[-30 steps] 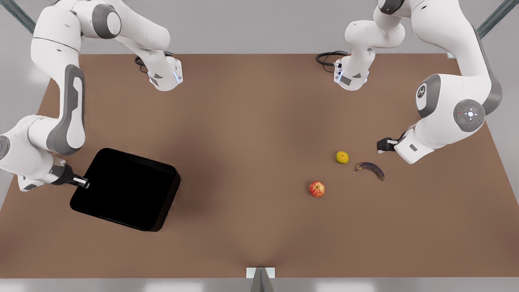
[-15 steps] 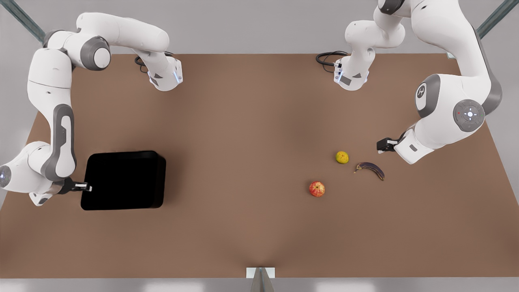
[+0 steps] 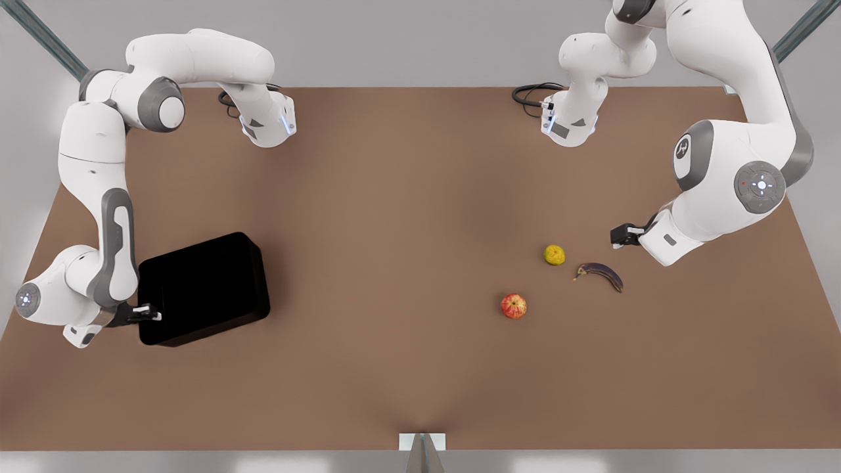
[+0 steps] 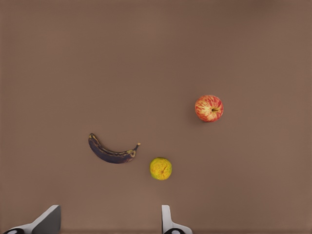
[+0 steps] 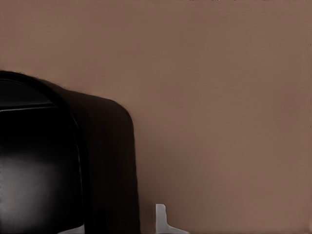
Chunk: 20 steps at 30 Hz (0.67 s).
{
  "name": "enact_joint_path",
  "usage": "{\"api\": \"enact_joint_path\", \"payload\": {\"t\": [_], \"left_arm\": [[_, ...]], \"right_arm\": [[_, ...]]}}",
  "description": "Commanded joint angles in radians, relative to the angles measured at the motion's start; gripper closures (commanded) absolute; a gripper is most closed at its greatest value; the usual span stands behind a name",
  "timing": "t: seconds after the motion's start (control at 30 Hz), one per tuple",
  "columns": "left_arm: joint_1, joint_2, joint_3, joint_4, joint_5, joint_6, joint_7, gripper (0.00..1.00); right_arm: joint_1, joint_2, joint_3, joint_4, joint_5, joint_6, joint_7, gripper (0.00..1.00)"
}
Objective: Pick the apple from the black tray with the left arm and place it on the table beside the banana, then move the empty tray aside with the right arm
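**Tray in my right jaws, apple out on the worktop**

The apple [image 3: 514,306] lies on the bare brown worktop [image 3: 407,217], well clear of both my grippers. It sits near the banana [image 3: 600,274], with a lumpy yellow-green fruit [image 3: 554,254] between and a little behind them in the front view; none of the three touch. From my left wrist I look down on the same group: apple [image 4: 209,108], banana [image 4: 111,151] and yellow-green fruit [image 4: 160,168], all apart from my fingertips [image 4: 167,222].

My left gripper [image 3: 619,235] hangs above the worktop just beyond the banana, toward the front view's right, its jaws spread wide and holding nothing.

The black tray [image 3: 204,288] is far off at the front view's left, empty, turned slightly askew to the worktop's edge. My right gripper [image 3: 146,312] is at the tray's near corner on that side, jaws narrowed onto its low wall. From my right wrist I see the tray's rounded wall [image 5: 105,161] running between my fingers [image 5: 161,217].
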Motion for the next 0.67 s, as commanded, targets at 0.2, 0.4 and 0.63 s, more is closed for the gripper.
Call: {"api": "enact_joint_path", "payload": {"t": [0.2, 0.4, 0.63], "left_arm": [[0.0, -0.001, 0.0, 0.0, 0.001, 0.0, -0.005, 0.0], [-0.005, -0.001, 0.0, 0.0, 0.001, 0.0, -0.028, 0.0], [-0.003, -0.001, 0.0, 0.0, -0.002, 0.0, -0.029, 0.0]], "right_arm": [[-0.006, -0.194, 0.003, 0.0, 0.044, -0.266, -0.125, 0.0], [0.346, -0.53, 0.044, 0.002, -0.036, -0.507, 0.734, 0.0], [0.346, -0.547, 0.033, 0.002, -0.053, -0.495, 0.706, 0.0]]}}
